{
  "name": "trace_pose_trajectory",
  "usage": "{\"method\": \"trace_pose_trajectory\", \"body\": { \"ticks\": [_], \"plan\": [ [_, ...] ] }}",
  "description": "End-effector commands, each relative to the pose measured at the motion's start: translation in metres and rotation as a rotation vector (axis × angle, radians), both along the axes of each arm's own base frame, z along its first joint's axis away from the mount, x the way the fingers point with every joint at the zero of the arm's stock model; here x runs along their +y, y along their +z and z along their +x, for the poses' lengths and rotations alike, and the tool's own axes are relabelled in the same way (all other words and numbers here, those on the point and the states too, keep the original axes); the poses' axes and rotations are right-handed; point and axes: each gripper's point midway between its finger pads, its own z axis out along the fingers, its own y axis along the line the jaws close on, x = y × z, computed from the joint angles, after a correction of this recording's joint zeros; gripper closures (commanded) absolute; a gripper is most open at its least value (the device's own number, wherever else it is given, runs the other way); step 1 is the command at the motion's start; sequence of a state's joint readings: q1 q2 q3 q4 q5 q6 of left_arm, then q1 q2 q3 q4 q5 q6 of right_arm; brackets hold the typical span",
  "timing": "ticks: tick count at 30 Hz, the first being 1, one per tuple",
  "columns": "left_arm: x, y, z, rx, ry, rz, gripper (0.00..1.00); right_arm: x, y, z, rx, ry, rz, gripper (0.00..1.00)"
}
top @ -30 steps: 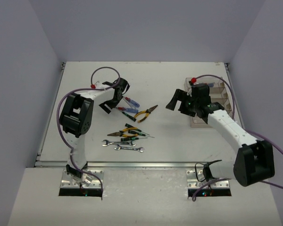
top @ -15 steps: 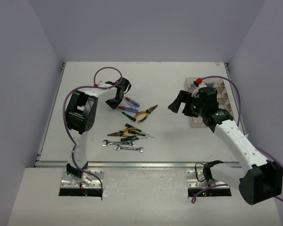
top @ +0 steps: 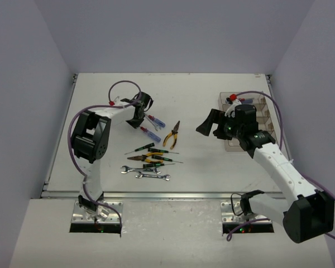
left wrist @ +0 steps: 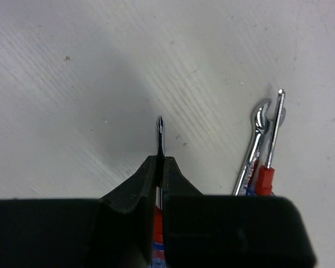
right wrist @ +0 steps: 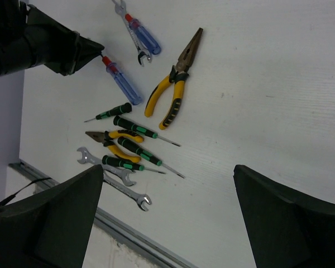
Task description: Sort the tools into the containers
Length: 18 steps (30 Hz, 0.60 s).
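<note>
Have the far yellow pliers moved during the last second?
Yes. The pliers turned in place: their nose swung away from the bins toward the table's far edge.

Shiny metal wrench [left wrist: 252,153] (matt table [left wrist: 72,84])

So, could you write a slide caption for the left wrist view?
Left gripper shut on a blue-handled screwdriver; a wrench and a second screwdriver lie alongside.

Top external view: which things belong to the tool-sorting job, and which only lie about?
Job: blue-handled red-collared screwdrivers, one held by the left gripper; thin green-and-black screwdrivers; yellow-handled pliers; silver open-end wrenches; clear smoky plastic bins.
Not job: purple cables; metal base plates.
</note>
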<state>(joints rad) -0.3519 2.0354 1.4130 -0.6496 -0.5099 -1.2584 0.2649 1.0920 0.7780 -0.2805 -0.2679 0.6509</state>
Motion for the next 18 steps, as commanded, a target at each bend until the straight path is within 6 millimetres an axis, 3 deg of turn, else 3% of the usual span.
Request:
{"method": "trace_pose_trajectory", "body": {
  "ticks": [1,3,4,5,10,13,18],
  "plan": [
    [-0.011,0.069,0.024,-0.233,-0.03,-0.106,1.0,0.019,0.011,0.005,-0.066,0.102,0.061,0.02],
    [-0.014,0.083,0.024,-0.277,-0.05,-0.129,1.0,0.029,0.014,0.006,-0.085,0.166,0.095,0.02],
    [-0.016,0.081,0.023,-0.277,-0.064,-0.137,1.0,0.034,0.012,0.003,-0.074,0.197,0.103,0.02],
    [-0.019,0.095,0.023,-0.313,-0.083,-0.156,1.0,0.039,0.012,0.004,-0.081,0.23,0.11,0.02],
    [-0.042,0.121,0.006,-0.392,-0.28,-0.221,1.0,0.089,0.003,0.001,-0.141,0.494,-0.008,0.02],
    [-0.072,0.149,-0.005,-0.481,-0.455,-0.281,1.0,0.11,-0.004,0.01,-0.136,0.545,-0.068,0.02],
    [-0.108,0.166,-0.035,-0.557,-0.65,-0.372,1.0,0.149,-0.009,0.013,-0.142,0.601,-0.058,0.05]
  ]
}}
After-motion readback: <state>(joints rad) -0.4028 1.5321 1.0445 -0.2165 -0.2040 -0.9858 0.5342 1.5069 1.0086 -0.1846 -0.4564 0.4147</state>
